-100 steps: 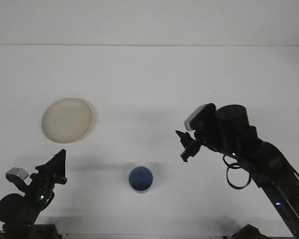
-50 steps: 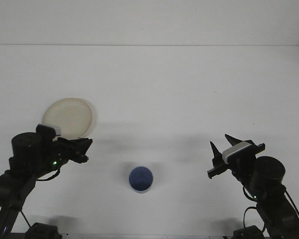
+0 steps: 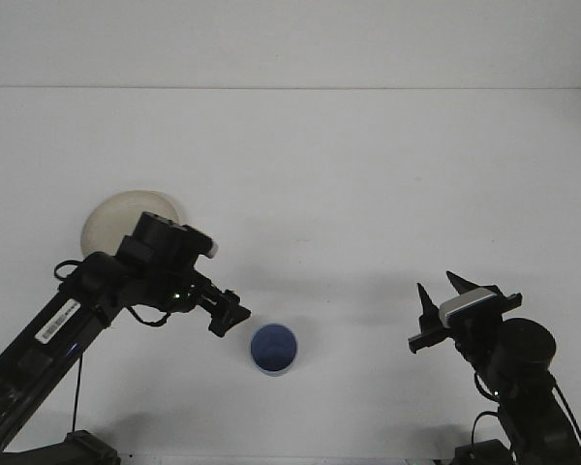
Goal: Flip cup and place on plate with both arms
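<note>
A small blue cup (image 3: 273,349) with a pale wall stands on the white table near the front centre. I cannot tell whether its mouth or its base faces up. The cream plate (image 3: 116,215) lies at the left, its near right part hidden behind my left arm. My left gripper (image 3: 229,313) hangs just left of the cup and slightly above it, a short gap away. My right gripper (image 3: 438,293) is open at the front right, prongs pointing up and holding nothing, well away from the cup.
The white table (image 3: 349,174) stretches back to a pale wall. My left arm's dark links run from the front left corner up across the plate's near side.
My left arm has swung right from the front left, crossing in front of the plate to reach beside the cup. My right arm pulled back from the middle to the front right and settled.
</note>
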